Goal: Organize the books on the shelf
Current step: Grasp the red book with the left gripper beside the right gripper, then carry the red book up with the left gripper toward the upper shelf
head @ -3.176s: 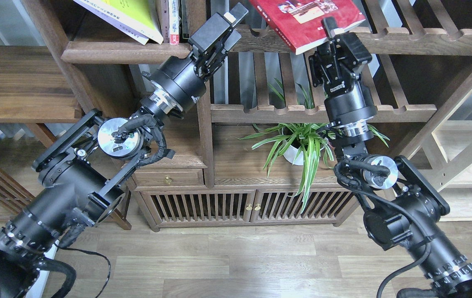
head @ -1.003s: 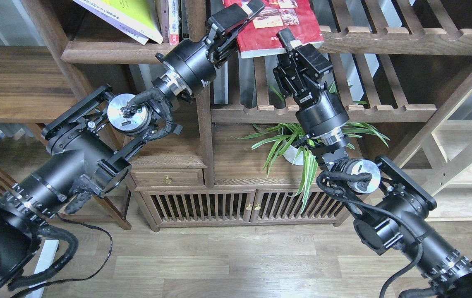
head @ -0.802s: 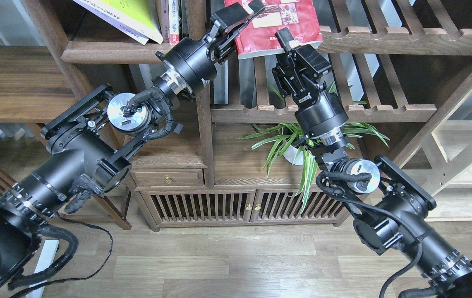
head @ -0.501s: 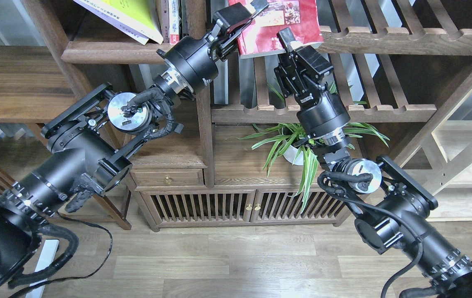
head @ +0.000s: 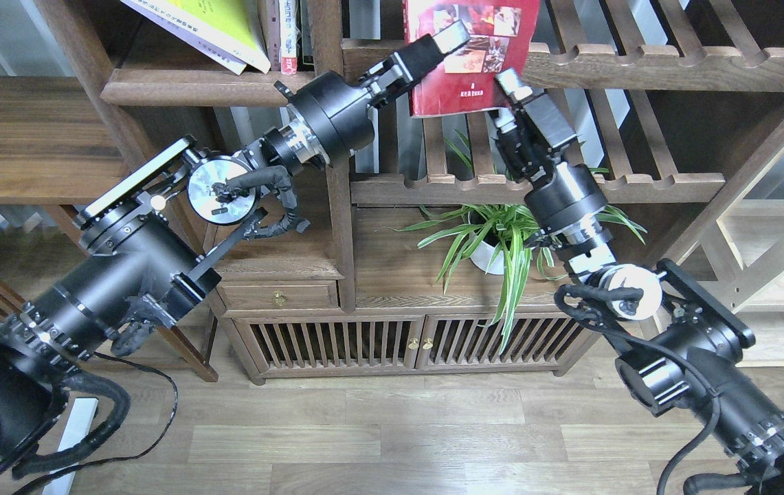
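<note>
Dark brown planks form the shelf [head: 206, 88] at upper left, where the yellow-green book [head: 223, 20] leans over the white book [head: 189, 42] near its front edge. To the right, the red book [head: 471, 58] hangs over a slatted shelf [head: 639, 65]. The left gripper [head: 443, 42] has its jaws clamped on that book's left edge; the right gripper [head: 512, 86] touches its lower right corner, jaws' state unclear.

No text can be made out with certainty. The dark red book [head: 474, 55] carries a short line of small print under its cover photos, the yellow-green book [head: 216, 20] has small dark print along its edge, and the narrow book spine [head: 288, 34] bears red characters, all too small to read.
</note>
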Controlling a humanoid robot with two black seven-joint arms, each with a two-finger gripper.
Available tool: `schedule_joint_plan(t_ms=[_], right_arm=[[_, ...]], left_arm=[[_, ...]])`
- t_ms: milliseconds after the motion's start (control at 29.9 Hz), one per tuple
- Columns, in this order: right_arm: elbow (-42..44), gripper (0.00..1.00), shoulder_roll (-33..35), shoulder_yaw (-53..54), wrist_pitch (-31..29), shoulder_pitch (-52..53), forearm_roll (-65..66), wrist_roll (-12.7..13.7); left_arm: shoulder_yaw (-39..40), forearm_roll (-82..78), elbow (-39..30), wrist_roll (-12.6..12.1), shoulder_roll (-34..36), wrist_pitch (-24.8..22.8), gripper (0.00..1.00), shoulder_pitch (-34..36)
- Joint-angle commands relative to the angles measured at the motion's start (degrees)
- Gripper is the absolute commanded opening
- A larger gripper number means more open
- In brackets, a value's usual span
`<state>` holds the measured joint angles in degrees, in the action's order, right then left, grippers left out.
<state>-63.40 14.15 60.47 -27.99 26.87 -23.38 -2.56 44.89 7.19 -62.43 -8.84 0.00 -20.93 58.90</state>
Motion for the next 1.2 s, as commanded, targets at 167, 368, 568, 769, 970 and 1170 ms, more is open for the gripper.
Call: schedule_joint_plan(t_ms=[167, 368, 568, 769, 970, 1170], right_arm=[[8.81, 0.68, 0.7, 3.95, -0.01, 0.2, 0.18, 0.1], [11.11, 0.68, 0.79, 6.06, -0.01, 0.2, 0.27, 0.19], [11.9, 0.69, 0.88, 6.77, -0.01, 0.28, 0.18, 0.28], [11.99, 0.69, 0.88, 6.68, -0.01, 0.2, 0.27, 0.28], [12.16, 0.69, 0.88, 6.77, -0.01, 0.2, 0.18, 0.28], [12.42, 0.69, 1.5, 7.47, -0.01, 0.2, 0.18, 0.28]], left_arm=[[-0.15, -8.86, -7.26, -0.13, 0.0, 0.63, 0.0, -3.52], [0.38, -14.04, -14.37, -0.04, 1.4, 2.03, 0.0, -5.72], [2.04, -18.78, -27.45, 0.31, 10.53, 8.34, 0.0, -7.04], [7.4, -25.28, -39.69, 0.57, 14.77, 16.53, 0.0, -12.31], [10.74, -36.44, -39.43, 0.66, 12.13, 16.71, 0.0, -12.84], [13.64, -41.9, -39.43, 0.84, 12.39, 19.96, 0.0, -14.86]])
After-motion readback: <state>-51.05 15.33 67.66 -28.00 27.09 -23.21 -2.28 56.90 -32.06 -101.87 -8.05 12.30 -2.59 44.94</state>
